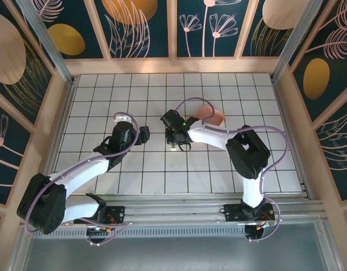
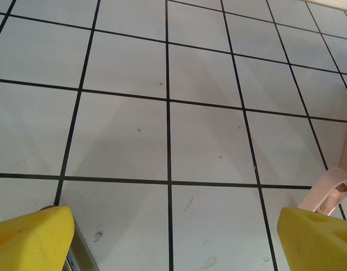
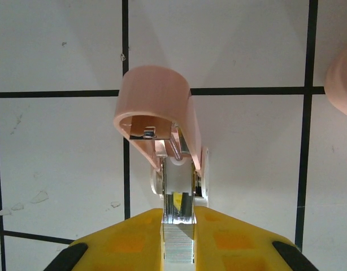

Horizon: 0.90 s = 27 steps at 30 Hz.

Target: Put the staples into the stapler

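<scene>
Right wrist view: the right gripper point(image 3: 178, 219) is pinching the staples point(image 3: 178, 245) at bottom centre, with the strip pointing straight up-frame at the stapler point(image 3: 156, 96), which is lying open just ahead. The left gripper point(image 2: 173, 237) is hanging with its fingers spread, the stapler showing at its lower right.

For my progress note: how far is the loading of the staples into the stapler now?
Done: the stapler has its pink cover lifted, the channel exposed. In hand: the right gripper is shut on the staples, the strip pointing into that channel; how deep it sits I cannot tell. Still to do: seat the strip, release, close the cover. The left gripper is open, holding nothing.
</scene>
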### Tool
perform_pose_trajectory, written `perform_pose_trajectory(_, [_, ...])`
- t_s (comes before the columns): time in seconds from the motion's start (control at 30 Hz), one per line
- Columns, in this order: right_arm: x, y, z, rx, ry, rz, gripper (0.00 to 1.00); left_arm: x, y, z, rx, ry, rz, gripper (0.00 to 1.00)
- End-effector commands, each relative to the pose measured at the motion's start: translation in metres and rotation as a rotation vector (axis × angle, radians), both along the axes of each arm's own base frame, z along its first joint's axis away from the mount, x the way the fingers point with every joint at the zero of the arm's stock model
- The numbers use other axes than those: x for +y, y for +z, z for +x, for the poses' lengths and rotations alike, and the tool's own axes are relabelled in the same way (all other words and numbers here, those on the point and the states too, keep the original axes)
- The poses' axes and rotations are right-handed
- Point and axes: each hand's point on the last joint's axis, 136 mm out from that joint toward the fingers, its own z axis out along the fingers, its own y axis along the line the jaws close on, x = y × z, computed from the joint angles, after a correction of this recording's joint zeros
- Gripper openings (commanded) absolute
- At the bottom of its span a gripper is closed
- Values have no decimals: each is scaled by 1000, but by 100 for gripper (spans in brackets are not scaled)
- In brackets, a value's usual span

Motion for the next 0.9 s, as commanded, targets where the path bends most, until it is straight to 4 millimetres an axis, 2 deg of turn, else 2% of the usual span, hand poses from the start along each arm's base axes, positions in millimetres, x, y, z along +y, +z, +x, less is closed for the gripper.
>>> perform_pose_trajectory(0.0, [3,-2,6,-4,10,-2,18,-2,14,10,-40,-3,-2,92])
perform_pose_trajectory(0.6, [6,-3,7,-2,25,11,18,-4,13,12,-36,-8,1,92])
perform_pose_trajectory(0.87, [8,8,8,-21,23,28,18,-4,13,11,-36,-9,1,92])
